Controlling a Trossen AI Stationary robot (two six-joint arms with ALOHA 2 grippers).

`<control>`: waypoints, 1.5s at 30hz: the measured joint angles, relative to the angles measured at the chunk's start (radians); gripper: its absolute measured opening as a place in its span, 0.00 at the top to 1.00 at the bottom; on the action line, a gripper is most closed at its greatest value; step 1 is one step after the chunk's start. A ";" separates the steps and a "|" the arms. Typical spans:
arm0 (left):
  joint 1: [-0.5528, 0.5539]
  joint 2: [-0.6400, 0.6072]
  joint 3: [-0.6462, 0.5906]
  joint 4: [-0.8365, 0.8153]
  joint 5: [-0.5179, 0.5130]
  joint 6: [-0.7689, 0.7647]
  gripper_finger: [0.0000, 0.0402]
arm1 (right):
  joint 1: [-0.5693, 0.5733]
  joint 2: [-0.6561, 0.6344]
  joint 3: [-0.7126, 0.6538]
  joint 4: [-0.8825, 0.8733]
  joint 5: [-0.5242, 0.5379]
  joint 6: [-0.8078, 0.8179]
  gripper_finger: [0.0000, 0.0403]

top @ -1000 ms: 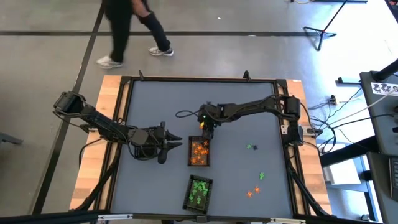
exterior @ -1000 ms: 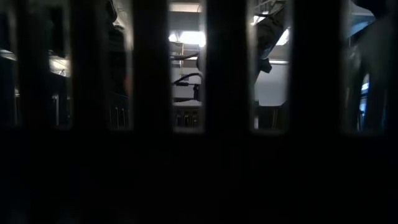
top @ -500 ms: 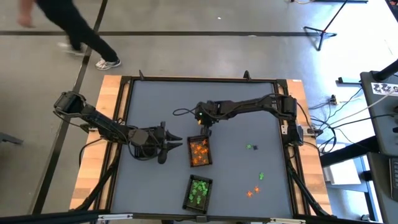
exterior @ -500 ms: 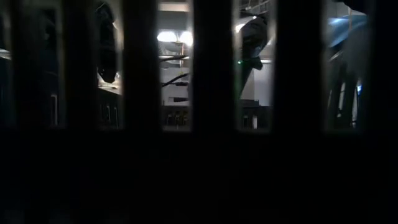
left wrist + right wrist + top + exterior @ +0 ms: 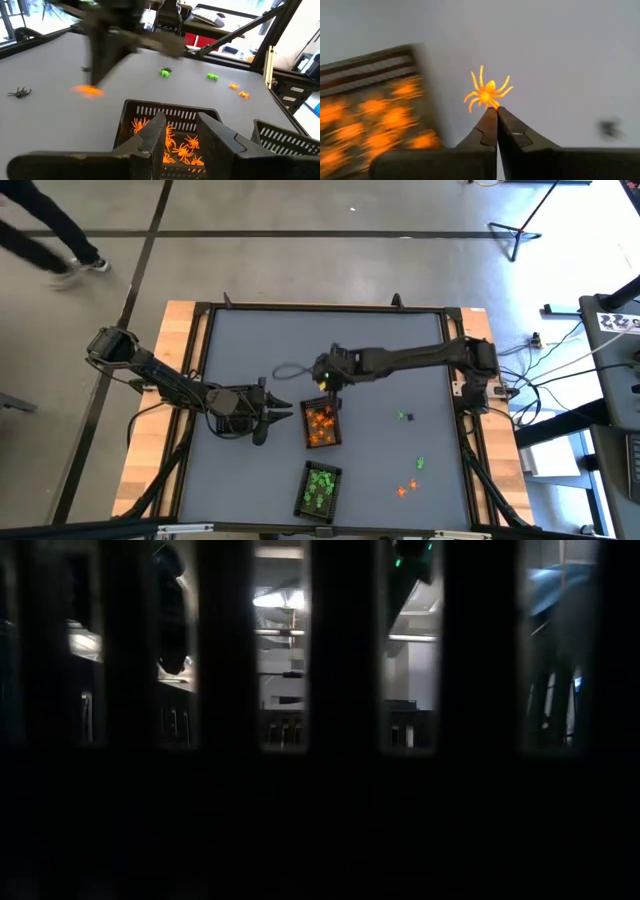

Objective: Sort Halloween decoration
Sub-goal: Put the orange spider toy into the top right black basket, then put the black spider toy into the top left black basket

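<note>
Right gripper (image 5: 496,111) pinched shut on an orange spider (image 5: 487,93) by one leg, held above the grey table (image 5: 380,350) just beside the far end of the tray of orange spiders (image 5: 321,426). Left gripper (image 5: 181,132) with fingers partly spread, holding nothing, well above the table at that tray's left side. Tray of green trinkets (image 5: 320,489) closer to the front edge. Loose green and orange trinkets (image 5: 410,476) scattered to the right, a black spider (image 5: 19,92) lying apart
</note>
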 joint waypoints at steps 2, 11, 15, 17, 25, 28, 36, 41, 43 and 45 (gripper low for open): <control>0.000 0.000 0.000 0.000 0.000 0.000 0.75 | 0.044 -0.002 0.000 0.002 -0.021 0.009 1.00; 0.000 0.000 0.000 0.004 -0.001 -0.004 0.75 | 0.183 0.011 -0.002 0.011 -0.076 0.033 1.00; 0.000 0.000 0.000 0.008 -0.001 -0.008 0.75 | 0.193 0.009 0.000 0.020 -0.077 0.041 0.96; 0.000 0.000 0.000 0.008 -0.001 -0.009 0.75 | 0.187 0.009 -0.001 0.019 -0.093 0.058 0.92; 0.000 0.000 0.000 0.009 -0.002 -0.007 0.75 | 0.179 0.007 -0.014 -0.036 -0.041 0.053 0.65; 0.000 0.000 0.000 0.008 -0.002 -0.003 0.75 | 0.149 -0.003 -0.014 -0.122 0.068 0.047 0.58; 0.014 0.000 0.000 -0.016 -0.003 0.001 0.75 | -0.114 -0.015 -0.036 -0.081 -0.001 -0.068 0.55; 0.016 0.000 0.000 -0.051 -0.003 0.003 0.75 | -0.285 -0.007 -0.108 0.084 -0.051 -0.113 0.55; 0.020 0.000 0.000 -0.051 -0.002 0.021 0.75 | -0.339 0.000 -0.149 0.135 -0.080 -0.125 0.55; 0.031 -0.005 0.000 -0.045 -0.001 0.032 0.75 | -0.378 0.009 -0.183 0.223 -0.114 -0.128 0.55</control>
